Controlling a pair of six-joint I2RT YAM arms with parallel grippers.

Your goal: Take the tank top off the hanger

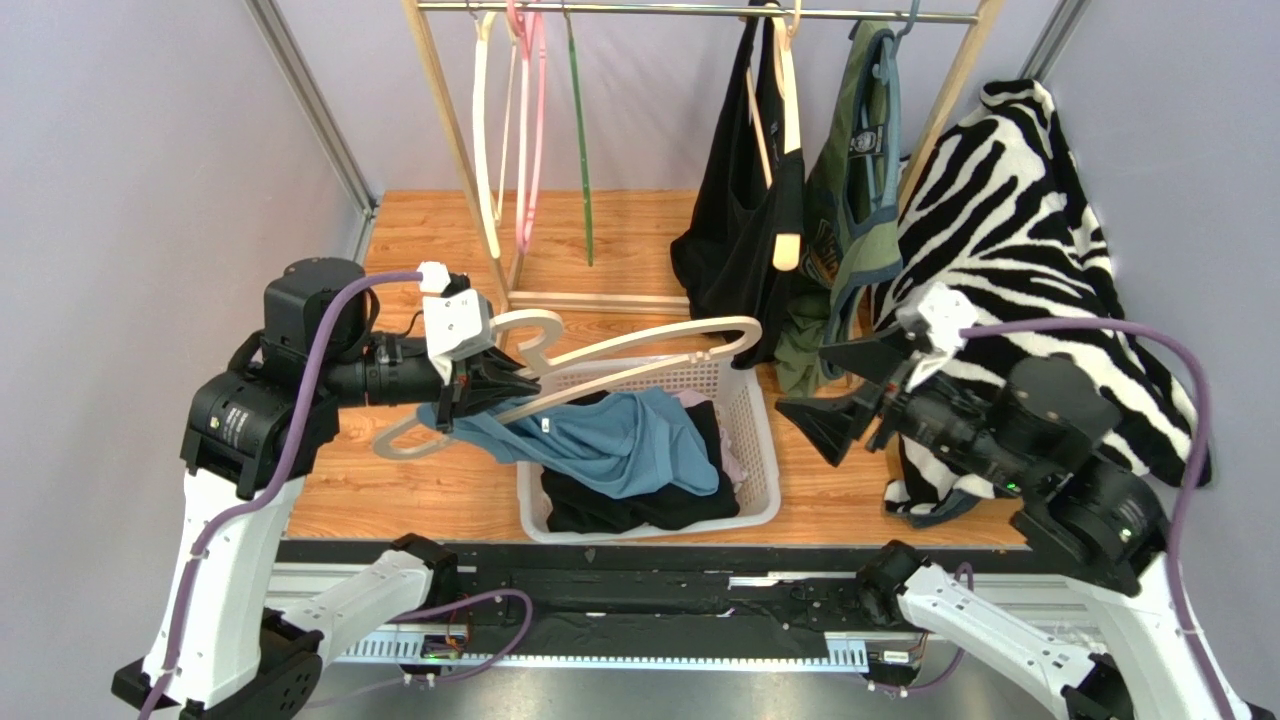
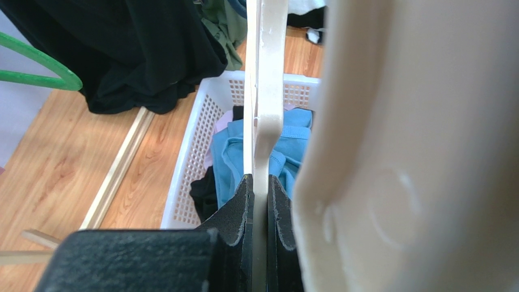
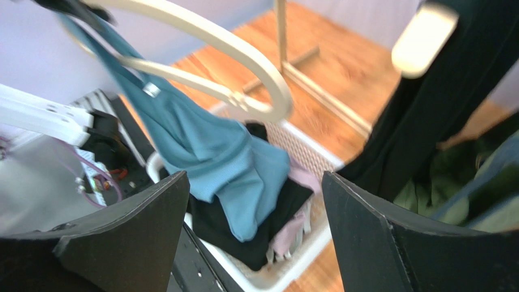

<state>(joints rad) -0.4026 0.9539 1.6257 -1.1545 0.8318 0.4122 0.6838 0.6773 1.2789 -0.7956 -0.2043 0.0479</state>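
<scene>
The left gripper (image 1: 478,383) was clamped tight on the cream hanger (image 1: 631,353), holding it out level over the white basket (image 1: 759,450). The blue tank top (image 1: 631,443) hung by a strap from the hanger's left end, its body slumped into the basket on darker clothes. To the right of the basket, the right gripper (image 1: 834,393) stood wide apart, holding nothing.

Lavender-grey walls (image 1: 135,150) – wooden floor (image 1: 631,225), wooden clothes rack (image 1: 455,135) (metal rail (image 1: 676,12)).
</scene>
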